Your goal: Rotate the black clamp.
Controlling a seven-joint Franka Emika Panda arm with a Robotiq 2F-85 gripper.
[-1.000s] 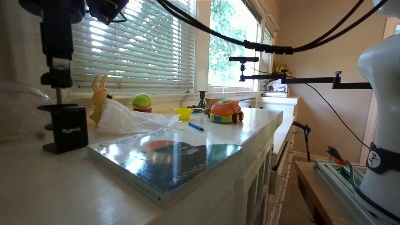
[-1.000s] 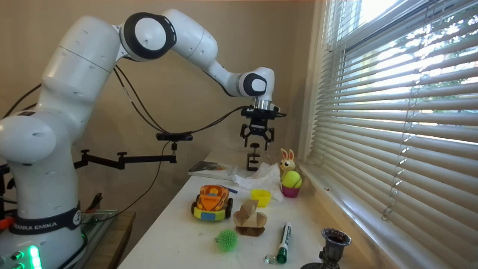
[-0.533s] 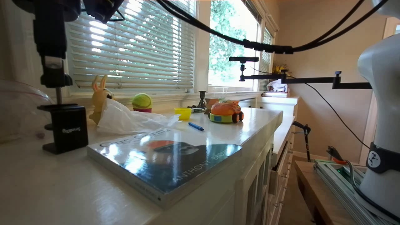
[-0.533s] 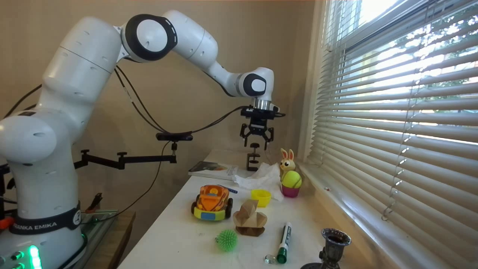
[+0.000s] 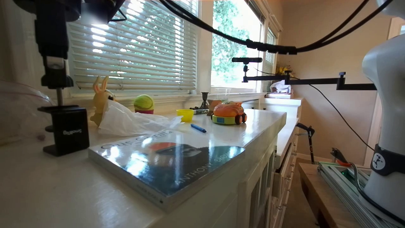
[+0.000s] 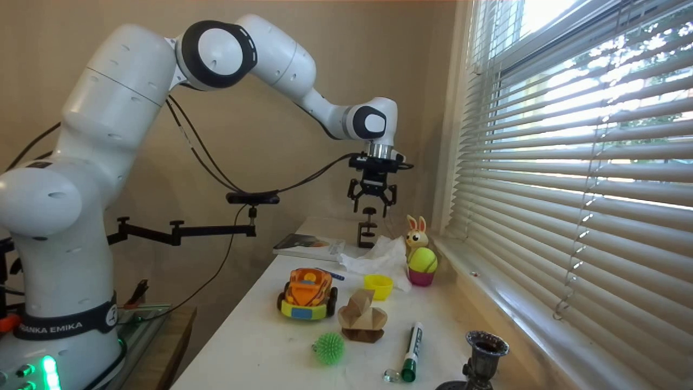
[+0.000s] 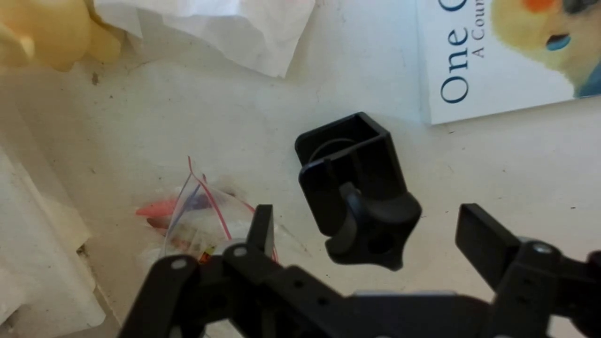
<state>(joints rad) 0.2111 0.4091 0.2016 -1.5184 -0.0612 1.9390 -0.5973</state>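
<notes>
The black clamp stands upright on the white counter with its pale mark showing. It also shows in the other exterior view and in the wrist view. Its screw rises to a lobed knob. My gripper is open and points down over the clamp. In the wrist view the gripper has one finger on each side of the knob, with gaps on both sides. In an exterior view a dark finger overlaps the knob, so their edges cannot be told apart.
A book lies beside the clamp. White paper, a rabbit toy and a clear plastic bag are close around it. A yellow cup and toy car stand farther along. The window sill borders the counter.
My gripper has shifted slightly, a little to the left in an exterior view, and stays open over the clamp. The clamp has not visibly moved.
</notes>
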